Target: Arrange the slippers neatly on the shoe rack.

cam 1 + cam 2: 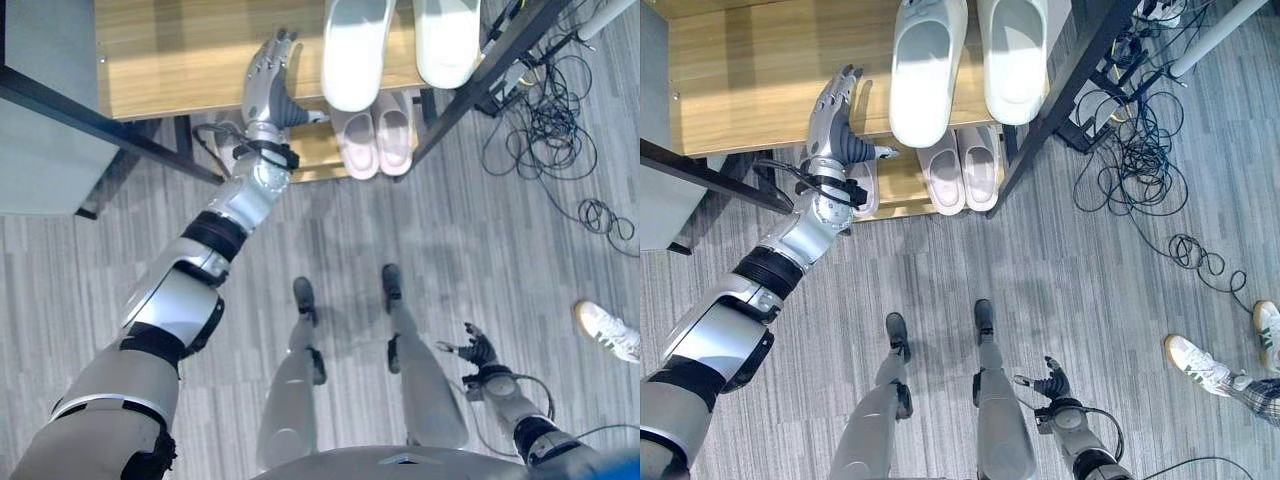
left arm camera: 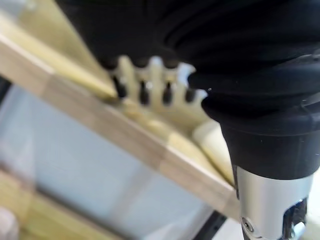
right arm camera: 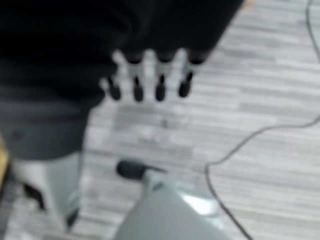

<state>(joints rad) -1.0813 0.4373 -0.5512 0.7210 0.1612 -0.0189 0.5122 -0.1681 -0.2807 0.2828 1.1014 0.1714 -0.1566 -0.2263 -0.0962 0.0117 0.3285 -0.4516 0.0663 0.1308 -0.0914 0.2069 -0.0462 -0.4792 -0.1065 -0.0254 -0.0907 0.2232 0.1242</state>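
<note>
Two white slippers (image 1: 355,50) (image 1: 445,40) lie side by side on the wooden top shelf (image 1: 170,50) of the shoe rack, heels toward me. A pink pair (image 1: 357,142) (image 1: 396,135) sits on the lower shelf beneath them. Another pale slipper (image 1: 866,188) peeks out on the lower shelf under my left wrist. My left hand (image 1: 268,80) is stretched over the top shelf just left of the white pair, open, fingers straight, thumb pointing at the nearer slipper's heel. My right hand (image 1: 478,350) hangs low by my right side, open and holding nothing.
A grey cabinet (image 1: 40,100) stands left of the rack. The rack's black frame (image 1: 470,85) slants along its right side. Tangled black cables (image 1: 1130,150) lie on the floor to the right. A person's white shoes (image 1: 1200,365) (image 1: 1268,330) stand at the far right.
</note>
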